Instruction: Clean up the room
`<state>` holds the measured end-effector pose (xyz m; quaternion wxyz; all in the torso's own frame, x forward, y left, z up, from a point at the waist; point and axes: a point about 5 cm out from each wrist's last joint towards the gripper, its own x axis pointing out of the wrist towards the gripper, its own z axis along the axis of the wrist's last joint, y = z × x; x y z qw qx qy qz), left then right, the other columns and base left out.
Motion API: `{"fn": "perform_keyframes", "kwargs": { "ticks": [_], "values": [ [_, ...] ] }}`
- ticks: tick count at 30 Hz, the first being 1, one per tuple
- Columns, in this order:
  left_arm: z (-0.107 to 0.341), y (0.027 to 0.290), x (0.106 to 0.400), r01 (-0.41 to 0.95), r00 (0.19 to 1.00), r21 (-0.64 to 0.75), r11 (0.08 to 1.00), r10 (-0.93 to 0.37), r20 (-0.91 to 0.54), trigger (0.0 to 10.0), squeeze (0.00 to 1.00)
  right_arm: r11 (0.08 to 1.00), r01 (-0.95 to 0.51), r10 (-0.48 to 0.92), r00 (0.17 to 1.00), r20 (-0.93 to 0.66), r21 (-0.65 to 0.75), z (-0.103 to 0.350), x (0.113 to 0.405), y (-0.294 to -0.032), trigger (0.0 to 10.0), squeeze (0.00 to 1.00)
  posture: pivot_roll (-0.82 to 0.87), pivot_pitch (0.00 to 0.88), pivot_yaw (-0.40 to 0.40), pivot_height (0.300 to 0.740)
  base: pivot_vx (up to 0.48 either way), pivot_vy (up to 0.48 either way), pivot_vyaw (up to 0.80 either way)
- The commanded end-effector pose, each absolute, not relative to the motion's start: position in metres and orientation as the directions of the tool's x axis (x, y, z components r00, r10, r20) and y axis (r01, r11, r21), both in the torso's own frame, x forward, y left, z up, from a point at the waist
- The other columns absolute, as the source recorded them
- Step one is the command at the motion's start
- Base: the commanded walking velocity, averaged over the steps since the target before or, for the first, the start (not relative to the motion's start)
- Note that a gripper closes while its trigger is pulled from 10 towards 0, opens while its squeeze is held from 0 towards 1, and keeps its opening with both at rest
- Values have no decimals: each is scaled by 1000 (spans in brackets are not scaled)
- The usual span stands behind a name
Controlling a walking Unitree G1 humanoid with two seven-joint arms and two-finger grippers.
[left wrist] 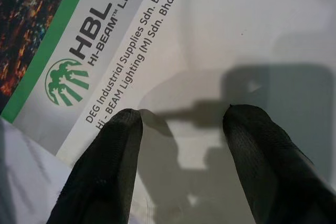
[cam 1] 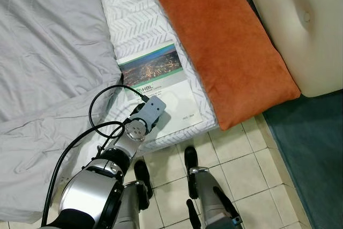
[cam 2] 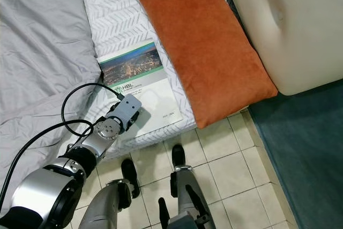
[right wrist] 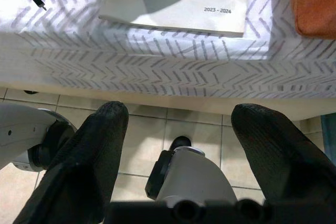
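Observation:
A catalogue (cam 1: 161, 81) with a night city photo, a green band and a white cover lies flat on the patterned white mattress (cam 1: 134, 14), near the bed's edge. My left arm reaches over it, and its wrist block (cam 1: 153, 111) hides the fingers from above. In the left wrist view, my left gripper (left wrist: 181, 114) stands open just above the white cover (left wrist: 236, 35), beside the HBL logo, with nothing between the fingers. My right gripper (right wrist: 181, 109) hangs open over the tiled floor below the bed edge, and the catalogue (right wrist: 178, 1) lies beyond it.
A long orange pillow (cam 1: 225, 41) lies right of the catalogue, overhanging the bed edge. A rumpled grey blanket (cam 1: 48, 52) covers the bed's left side. A cream padded headboard (cam 1: 300, 20) and a teal rug (cam 1: 316, 154) are at right. My feet (cam 1: 190, 159) stand on white tiles.

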<state>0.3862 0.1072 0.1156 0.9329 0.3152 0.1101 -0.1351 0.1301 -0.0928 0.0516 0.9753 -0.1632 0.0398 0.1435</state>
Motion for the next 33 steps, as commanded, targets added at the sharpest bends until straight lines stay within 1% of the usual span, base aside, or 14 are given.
{"fn": "perform_keyframes", "kwargs": {
  "ticks": [1, 6, 8, 13, 18, 21, 25, 33],
  "values": [
    [97, 118, 378, 327, 925, 565, 757, -134, -356, 10000, 0, 902, -319, 266, 942, -207, -291, 38, 119, -94, 10000, 0, -367, 721, 31, 740, 0, 0, 0],
    [93, 112, 376, 341, 917, 516, 786, -155, -369, 10000, 0, 900, -320, 264, 940, -215, -295, 36, 117, -97, 10000, 0, -357, 722, 32, 740, 0, 0, 0],
    [89, 104, 373, 357, 909, 494, 793, -173, -379, 10000, 0, 898, -325, 267, 939, -218, -296, 36, 117, -97, 10000, 0, -357, 722, 32, 740, 0, 0, 0],
    [91, 99, 373, 332, 912, 418, 846, -174, -372, 10000, 0, 897, -322, 267, 940, -210, -301, 38, 120, -99, 10000, 0, -366, 717, 26, 740, 0, 0, 0],
    [90, 93, 372, 346, 907, 407, 845, -191, -375, 10000, 0, 895, -324, 270, 940, -209, -305, 37, 123, -100, 10000, 0, -359, 709, 29, 740, 0, 0, 0],
    [88, 93, 371, 339, 905, 376, 862, -189, -382, 10000, 0, 895, -324, 270, 941, -206, -306, 37, 124, -100, 10000, 0, -362, 708, 28, 740, 0, 0, 0],
    [82, 85, 367, 367, 891, 368, 854, -209, -403, 10000, 0, 895, -324, 271, 941, -201, -307, 38, 126, -99, 10000, 0, -372, 712, 29, 740, 0, 0, 0],
    [80, 82, 365, 365, 887, 337, 868, -214, -409, 10000, 0, 896, -323, 272, 942, -198, -306, 38, 125, -98, 10000, 0, -375, 711, 31, 740, 0, 0, 0]
  ]
}}
